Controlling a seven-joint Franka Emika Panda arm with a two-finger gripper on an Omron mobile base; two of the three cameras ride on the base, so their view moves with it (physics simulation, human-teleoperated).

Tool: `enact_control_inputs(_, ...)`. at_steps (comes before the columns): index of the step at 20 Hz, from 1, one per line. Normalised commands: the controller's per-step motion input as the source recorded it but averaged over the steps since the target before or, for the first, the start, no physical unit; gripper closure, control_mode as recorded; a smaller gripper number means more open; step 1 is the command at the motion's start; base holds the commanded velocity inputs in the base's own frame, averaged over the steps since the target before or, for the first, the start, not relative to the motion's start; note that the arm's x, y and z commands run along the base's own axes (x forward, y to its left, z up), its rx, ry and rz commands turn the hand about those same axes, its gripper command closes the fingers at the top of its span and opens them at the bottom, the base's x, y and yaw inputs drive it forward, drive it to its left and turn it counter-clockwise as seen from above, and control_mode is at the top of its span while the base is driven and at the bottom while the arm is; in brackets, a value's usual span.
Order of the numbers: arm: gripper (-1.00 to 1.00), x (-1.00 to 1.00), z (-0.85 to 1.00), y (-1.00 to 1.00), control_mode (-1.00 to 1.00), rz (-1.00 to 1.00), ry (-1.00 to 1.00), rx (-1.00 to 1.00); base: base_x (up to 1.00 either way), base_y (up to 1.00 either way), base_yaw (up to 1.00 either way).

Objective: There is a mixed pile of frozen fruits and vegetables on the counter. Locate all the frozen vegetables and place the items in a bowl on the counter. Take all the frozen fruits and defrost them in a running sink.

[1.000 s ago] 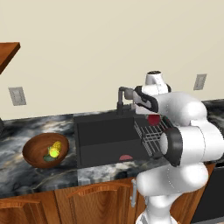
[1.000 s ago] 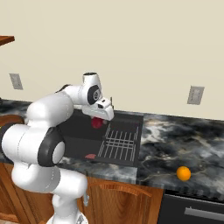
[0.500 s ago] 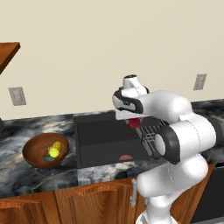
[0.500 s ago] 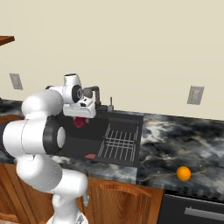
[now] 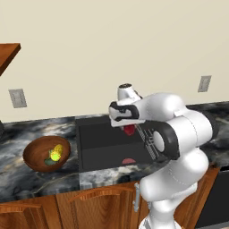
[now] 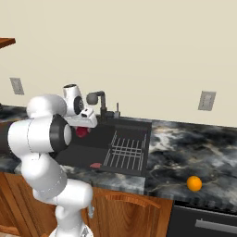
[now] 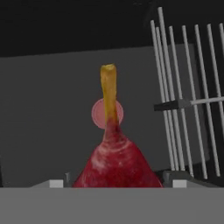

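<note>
Orange ball (image 6: 194,183) sits alone near the table's front edge, right of the sink (image 6: 92,148). Wooden bowl (image 5: 46,153) at the table's left end holds the yellow corn cob (image 5: 56,153) and a dark green piece (image 5: 48,161). Over the black sink, the gripper (image 5: 129,129) pinches the dark red ball (image 7: 117,164), yellow stem pointing away, wire rack (image 7: 188,96) beside.
</note>
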Motion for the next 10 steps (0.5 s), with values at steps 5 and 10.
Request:
enact_control_inputs(5, 1.00, 0.42, -0.28, 0.30, -1.00, 0.01, -0.06, 0.01, 0.00, 0.00, 0.00)
enact_control_inputs(10, 1.00, 0.47, -0.19, 0.56, -1.00, 0.00, 0.00, 0.00, 0.00, 0.00, 0.00)
